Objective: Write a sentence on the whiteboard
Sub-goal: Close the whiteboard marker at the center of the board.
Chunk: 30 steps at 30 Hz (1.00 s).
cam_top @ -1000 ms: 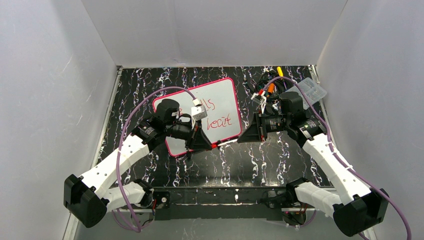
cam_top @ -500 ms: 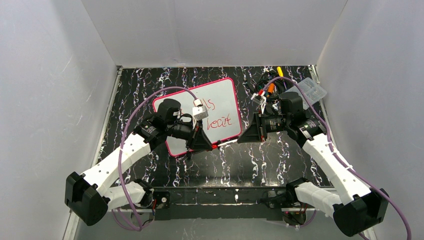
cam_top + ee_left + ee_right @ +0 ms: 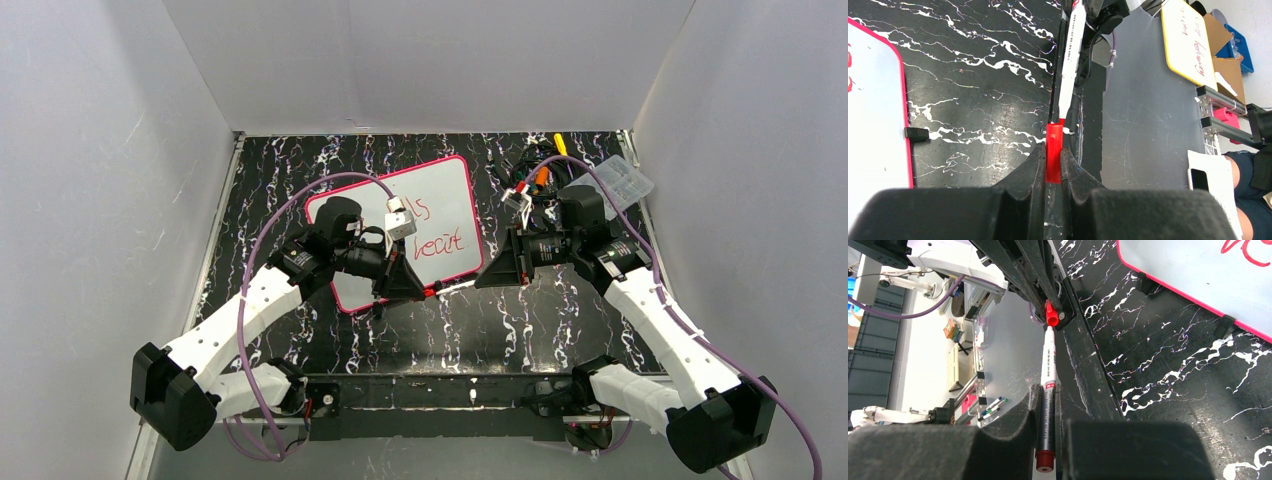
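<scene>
The whiteboard (image 3: 445, 190), white with a pink-red rim, lies flat at mid-table. Red words of the sentence (image 3: 438, 245) show on it; my left arm hides part of them. My left gripper (image 3: 415, 288) is off the board's near right corner, shut on the marker's red cap (image 3: 1053, 152). My right gripper (image 3: 490, 278) faces it, shut on the white-and-grey marker (image 3: 1048, 370). The marker's front end meets the cap (image 3: 1050, 317) above the black table. The board's edge shows in the left wrist view (image 3: 873, 100) and the right wrist view (image 3: 1198, 270).
A clear plastic compartment box (image 3: 615, 180) sits at the back right, beside a tangle of cables and coloured pens (image 3: 535, 178). White walls close in the back and both sides. Small black clips (image 3: 916, 133) stick out from the board's rim.
</scene>
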Each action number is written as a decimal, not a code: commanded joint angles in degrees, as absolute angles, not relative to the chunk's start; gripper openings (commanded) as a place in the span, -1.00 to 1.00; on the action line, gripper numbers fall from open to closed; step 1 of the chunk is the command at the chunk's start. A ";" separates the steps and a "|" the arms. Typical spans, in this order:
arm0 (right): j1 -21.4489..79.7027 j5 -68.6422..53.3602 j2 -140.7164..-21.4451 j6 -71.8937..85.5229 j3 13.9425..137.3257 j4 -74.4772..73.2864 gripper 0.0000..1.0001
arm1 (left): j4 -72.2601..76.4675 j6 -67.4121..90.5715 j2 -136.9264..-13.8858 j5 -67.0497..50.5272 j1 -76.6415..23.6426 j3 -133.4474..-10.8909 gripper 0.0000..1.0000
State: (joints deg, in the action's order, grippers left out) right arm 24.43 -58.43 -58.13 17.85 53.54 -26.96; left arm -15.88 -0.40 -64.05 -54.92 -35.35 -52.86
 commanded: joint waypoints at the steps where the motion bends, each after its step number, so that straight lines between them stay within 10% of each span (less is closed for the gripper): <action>1: 24.79 -59.47 -58.29 17.31 53.47 -25.80 -0.97 | -15.03 -0.44 -63.22 -57.56 -35.24 -53.59 -1.00; 30: 25.36 -58.81 -57.37 16.80 54.29 -26.95 -0.97 | -20.73 -4.92 -62.31 -52.56 -36.65 -53.27 -1.00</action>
State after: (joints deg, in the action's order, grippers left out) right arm 24.99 -58.61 -58.59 17.74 53.54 -27.03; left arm -18.26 -2.61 -64.01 -53.91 -36.32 -52.88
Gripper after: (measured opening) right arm 0.185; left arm 0.079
